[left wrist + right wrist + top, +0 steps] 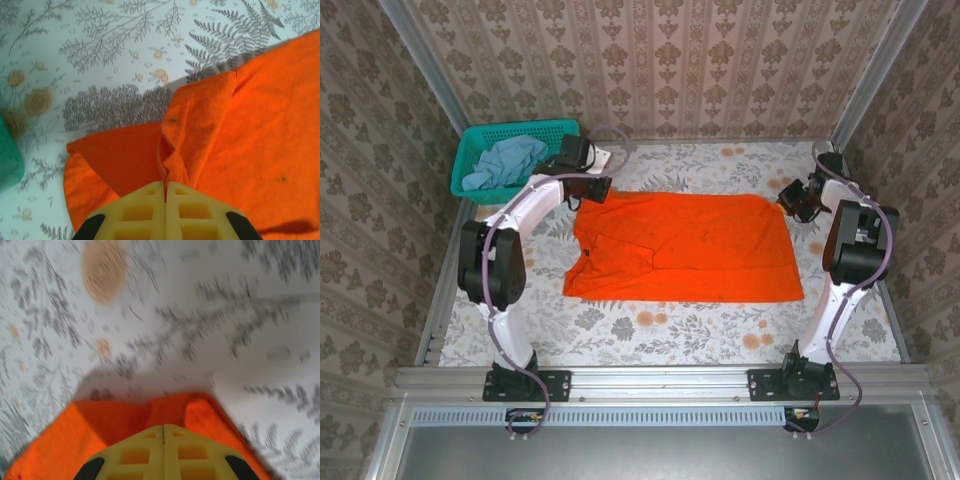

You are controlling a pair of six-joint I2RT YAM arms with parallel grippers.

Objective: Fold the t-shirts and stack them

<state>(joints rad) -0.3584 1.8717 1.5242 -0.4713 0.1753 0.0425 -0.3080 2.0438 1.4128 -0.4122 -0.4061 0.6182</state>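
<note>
My left gripper (165, 186) clamps a bunched edge of the orange shirt (690, 250) near the basket (515, 129); my right gripper (164, 429) pinches its opposite far corner, cloth spread on the table (670, 325).

One orange t-shirt (685, 245) counted, one pale blue t-shirt (505, 160), one teal basket (520, 128), one left gripper (165, 185), one right gripper (164, 428).

Near strip: bare worktop (660, 325) between the orange t-shirt (690, 250) and the arm bases, open across its width.
Far strip: bare worktop behind the shirt, open up to the back wall (650, 70).
Far-left corner: blocked by the teal basket (510, 155), with the pale blue t-shirt (505, 162) inside.
Left side: the left arm (510, 240) arches over it, and the left tool (165, 186) is pinched on the shirt's far-left corner.
Right side: the right arm (850, 250) and right tool (164, 427) stand at the shirt's far-right corner, close to the side wall (910, 150).
</note>
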